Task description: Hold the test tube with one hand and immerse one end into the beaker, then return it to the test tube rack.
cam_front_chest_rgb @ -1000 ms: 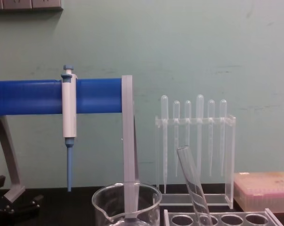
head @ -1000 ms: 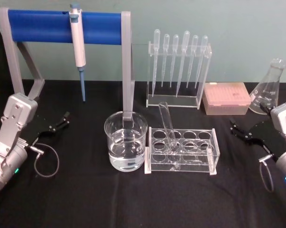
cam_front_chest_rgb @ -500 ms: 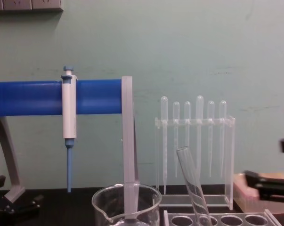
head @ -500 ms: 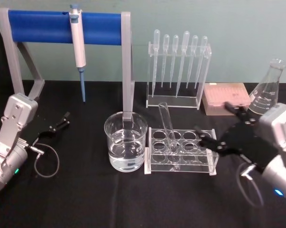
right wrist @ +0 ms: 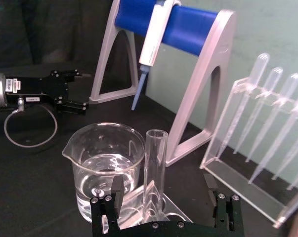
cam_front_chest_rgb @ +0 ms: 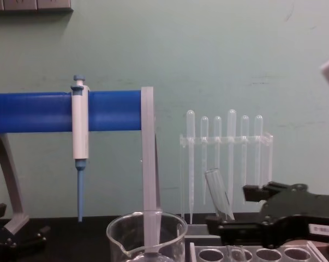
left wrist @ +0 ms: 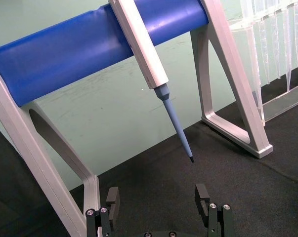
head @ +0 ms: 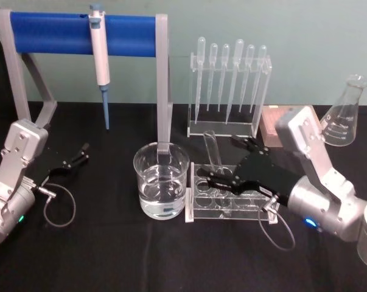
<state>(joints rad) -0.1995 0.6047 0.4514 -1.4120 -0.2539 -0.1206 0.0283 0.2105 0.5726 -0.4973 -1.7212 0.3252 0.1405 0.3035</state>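
The test tube (head: 211, 152) leans in the clear rack (head: 201, 210), rim up. Just left of the rack stands the beaker (head: 161, 182), part full of clear liquid. My right gripper (head: 224, 163) reaches over the rack from the right, open. In the right wrist view the test tube (right wrist: 155, 158) rises between its two fingers (right wrist: 116, 190), with a gap on each side. From the chest, the right gripper (cam_front_chest_rgb: 229, 210) is level with the tube (cam_front_chest_rgb: 217, 191), and the beaker (cam_front_chest_rgb: 147, 232) is at the lower edge. My left gripper (head: 80, 155) rests open at the far left.
A white-and-blue pipettor (head: 99, 55) hangs on a blue-barred stand (head: 49, 27) behind the beaker. A pipette holder (head: 229, 91), a pink tip box (head: 271, 118) and a conical flask (head: 343, 115) stand at the back right.
My right arm has swung in from the right edge to the rack, and its open fingers now flank the test tube. The left arm and the tube have not moved.
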